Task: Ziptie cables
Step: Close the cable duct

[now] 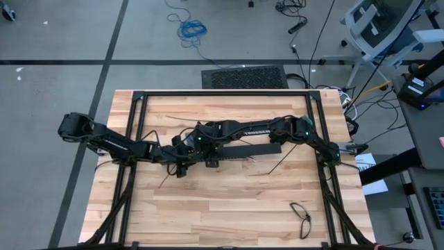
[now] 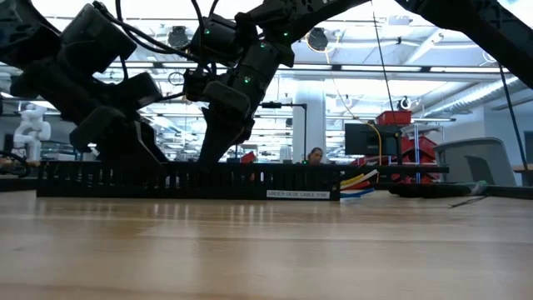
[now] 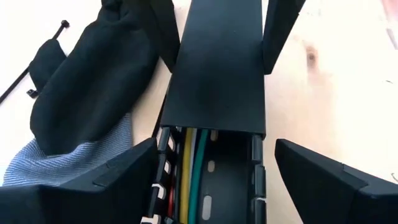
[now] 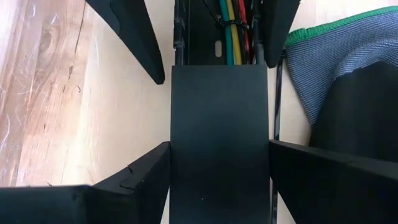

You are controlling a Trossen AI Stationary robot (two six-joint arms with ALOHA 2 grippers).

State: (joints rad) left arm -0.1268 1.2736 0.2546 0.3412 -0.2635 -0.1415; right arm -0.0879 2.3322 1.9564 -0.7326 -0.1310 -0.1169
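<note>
Two dark arms meet over the middle of the light wooden desk (image 1: 208, 208), both bent over a long black slotted cable duct (image 2: 166, 182) that lies flat on it. A flat black cover (image 4: 219, 137) sits on part of the duct.

Inside the uncovered part of the channel run the cables (image 3: 191, 168), thin yellow and green wires lying side by side with a red one beside them; in the low view their coloured ends poke out of one end of the duct.

Left pincer (image 3: 214, 171) has its fingers spread, one on each side of the duct just where the cover ends, and I cannot tell if they touch its walls. Right pincer (image 4: 219, 168) likewise straddles the covered part with its fingers apart, close against the cover's edges.

A black-and-grey knitted work glove (image 3: 74, 118) with a green cuff lies on the desk just beside the duct, and a thin black zip tie (image 3: 37, 59) lies beside the glove.
</note>
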